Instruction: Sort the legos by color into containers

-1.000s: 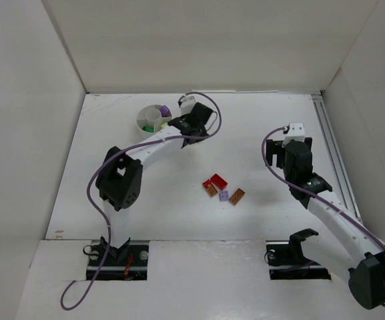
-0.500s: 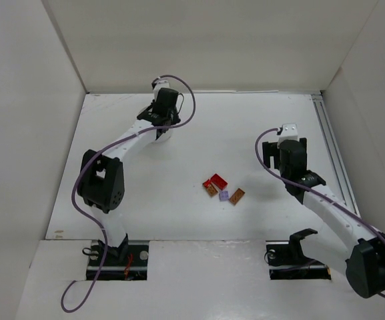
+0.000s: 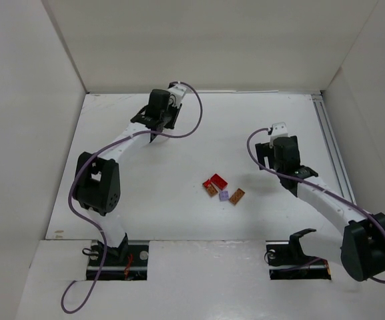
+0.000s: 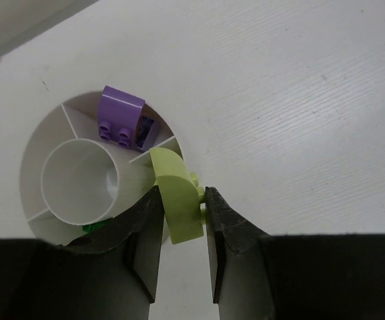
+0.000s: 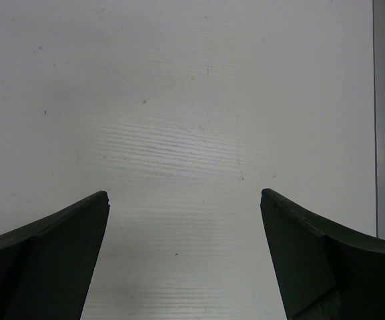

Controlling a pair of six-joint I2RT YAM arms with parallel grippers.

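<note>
White tabletop [image 3: 172, 217] boxed by plain white walls [image 3: 199, 40] (three sides); metal rail [image 3: 335, 153] along its right edge.

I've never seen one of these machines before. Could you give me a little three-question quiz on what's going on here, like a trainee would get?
1. True or false: the right tool is holding a brick.
2. What colour is the pinched brick in the left tool? A red, B yellow-green, C orange.
3. Fill in: the studded brick lying in the white dish is ____.

Key: 1 false, it stands open and empty. 2 B. 3 purple.
</note>
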